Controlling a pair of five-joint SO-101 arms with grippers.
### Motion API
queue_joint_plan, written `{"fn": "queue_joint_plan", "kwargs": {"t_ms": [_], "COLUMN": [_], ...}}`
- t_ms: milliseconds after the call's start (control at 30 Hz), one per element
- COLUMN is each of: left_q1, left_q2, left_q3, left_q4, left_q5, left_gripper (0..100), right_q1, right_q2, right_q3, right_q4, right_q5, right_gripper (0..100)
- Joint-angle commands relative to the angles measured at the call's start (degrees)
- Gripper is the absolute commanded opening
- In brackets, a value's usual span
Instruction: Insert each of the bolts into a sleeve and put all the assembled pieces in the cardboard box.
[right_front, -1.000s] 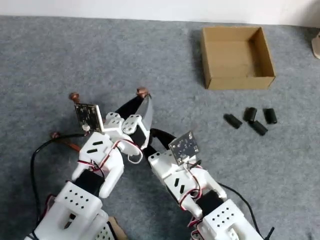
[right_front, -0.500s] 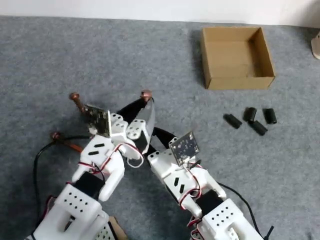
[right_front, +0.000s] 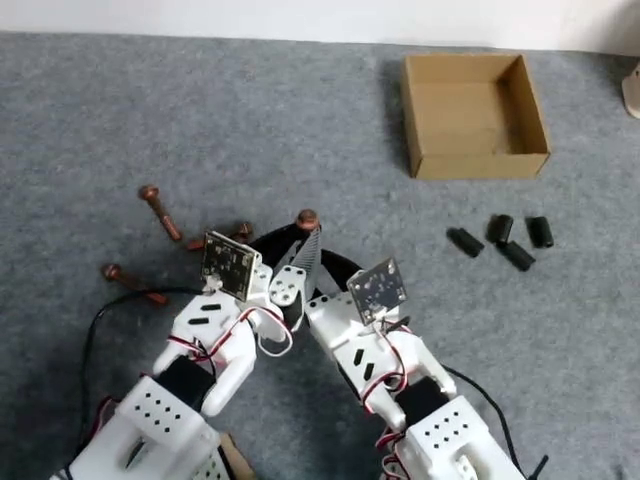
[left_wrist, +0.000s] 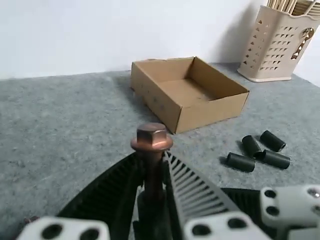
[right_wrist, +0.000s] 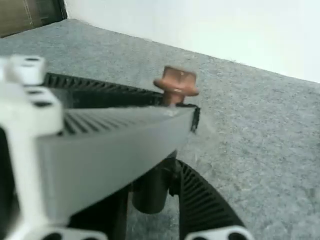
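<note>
1. A bolt (left_wrist: 151, 142) is gripped head-up by the left end effector (left_wrist: 152, 172)
2. A sleeve (right_wrist: 149, 189) is clamped just beneath it by the right end effector (right_wrist: 152, 202)
3. The box (right_front: 475, 160) is set well apart, near the worktop's (right_front: 330, 130) far edge

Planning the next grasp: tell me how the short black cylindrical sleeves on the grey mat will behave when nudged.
The short black cylindrical sleeves lie on their sides, so probably roll if nudged crosswise. The fuzzy grey mat likely slows that.
</note>
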Motion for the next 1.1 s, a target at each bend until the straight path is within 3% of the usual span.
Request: {"fn": "queue_joint_plan", "kwargs": {"t_ms": [0, 233, 500, 833, 1067], "left_q1": [-1.36, -1.36, -2.59, -10.15, -9.89], "left_q2": [0.13, 0.13, 0.13, 0.57, 0.22], "left_q3": [3.74, 7.52, 8.75, 6.81, 4.09], "left_q4": [0.7, 0.79, 0.88, 1.14, 8.62], "left_q5": [-0.88, -0.88, -0.53, 2.73, 3.25], "left_gripper": [0, 1, 25, 17, 12], "right_q1": [2.24, 4.53, 4.44, 5.14, 9.19], "right_q2": [-1.54, -1.27, -1.19, -1.45, -1.19], "right_q3": [9.1, 9.1, 9.1, 9.1, 9.1], "right_q4": [-3.12, -2.77, -2.59, 4.26, 4.26], "right_q5": [0.09, 0.0, 0.0, 0.0, 0.0], "right_gripper": [0.5, 0.5, 0.5, 0.5, 0.5]}}
